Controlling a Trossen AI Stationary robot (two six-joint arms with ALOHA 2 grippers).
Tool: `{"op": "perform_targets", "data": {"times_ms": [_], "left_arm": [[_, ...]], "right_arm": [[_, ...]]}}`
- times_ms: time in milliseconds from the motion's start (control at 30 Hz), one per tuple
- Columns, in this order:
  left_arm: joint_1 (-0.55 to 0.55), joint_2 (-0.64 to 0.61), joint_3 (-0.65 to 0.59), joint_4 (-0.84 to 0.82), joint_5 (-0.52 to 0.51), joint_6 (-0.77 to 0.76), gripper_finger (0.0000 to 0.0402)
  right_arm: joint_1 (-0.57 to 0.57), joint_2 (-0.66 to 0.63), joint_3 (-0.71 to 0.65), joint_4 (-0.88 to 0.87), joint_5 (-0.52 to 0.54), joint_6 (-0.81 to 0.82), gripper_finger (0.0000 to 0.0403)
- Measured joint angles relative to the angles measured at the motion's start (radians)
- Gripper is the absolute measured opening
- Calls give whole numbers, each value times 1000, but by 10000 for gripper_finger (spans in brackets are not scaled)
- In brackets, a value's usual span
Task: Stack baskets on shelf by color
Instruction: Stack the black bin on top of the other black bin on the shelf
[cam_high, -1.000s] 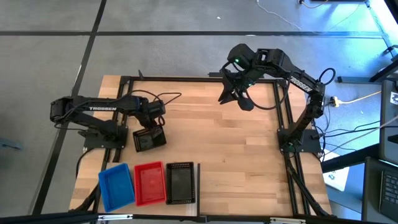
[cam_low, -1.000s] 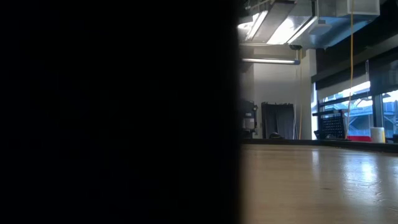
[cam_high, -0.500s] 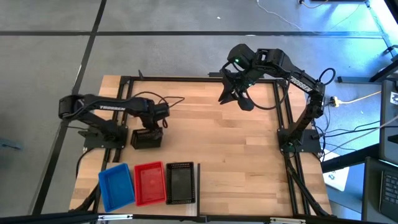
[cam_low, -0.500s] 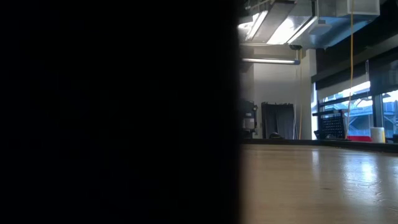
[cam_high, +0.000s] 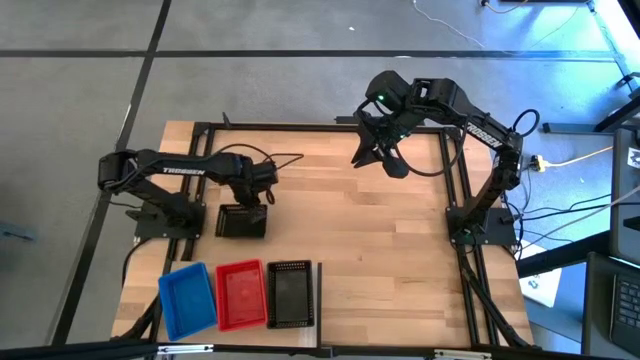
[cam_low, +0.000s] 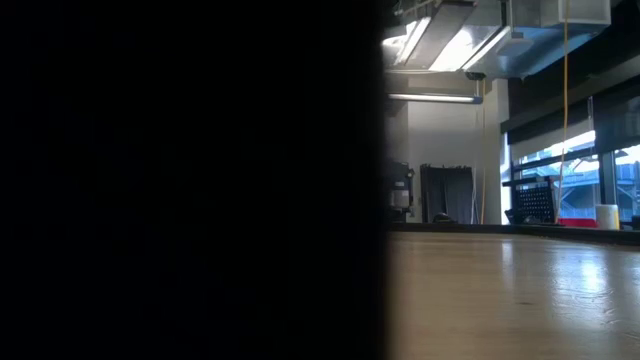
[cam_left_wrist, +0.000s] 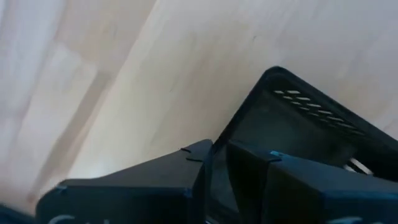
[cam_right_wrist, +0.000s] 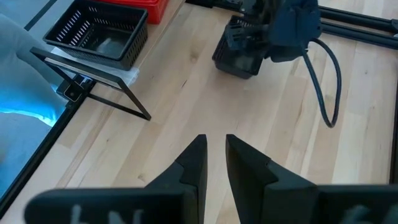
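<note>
Overhead, we saw the left hand (cam_high: 250, 200) down at a black basket (cam_high: 241, 222) on the counter (cam_high: 380, 260), its fingers closed on the basket's rim; the left wrist view showed the two fingers (cam_left_wrist: 186, 180) close together with the basket (cam_left_wrist: 298, 124) wall between them. That basket sat flat on the wood, directly under the hand and on its near side. Farther toward the counter's front edge from the left hand, three more baskets stood in a row, sides touching: a blue basket (cam_high: 187, 298), a red basket (cam_high: 241, 294), and a second black basket (cam_high: 290, 294). We could not tell whether each was a single basket or a stack.

Meanwhile the right hand (cam_high: 378, 152) hung raised above the counter's far edge, well apart from every basket, its fingers (cam_right_wrist: 193, 165) nearly together with only a thin gap and nothing between them. Its wrist view looked across the wood to the left arm (cam_right_wrist: 280, 28) and the held basket (cam_right_wrist: 239, 59) beyond.

In the low view a dark mass filled the left half, and we could not tell what it was.
</note>
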Motion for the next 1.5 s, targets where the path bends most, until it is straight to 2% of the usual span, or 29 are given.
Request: {"op": "perform_targets", "data": {"times_ms": [633,833,1067,1500], "left_arm": [[0,1,29,-11,12,434,39],[0,1,29,-11,-24,462,39],[-1,1,29,-10,13,464,39],[-1,47,30,7,14,498,39]], "right_arm": [[0,0,0,0,0,0,58],[0,0,0,-2,0,-1,58],[0,0,0,-3,0,0,58],[0,0,0,-5,0,-2,58]]}}
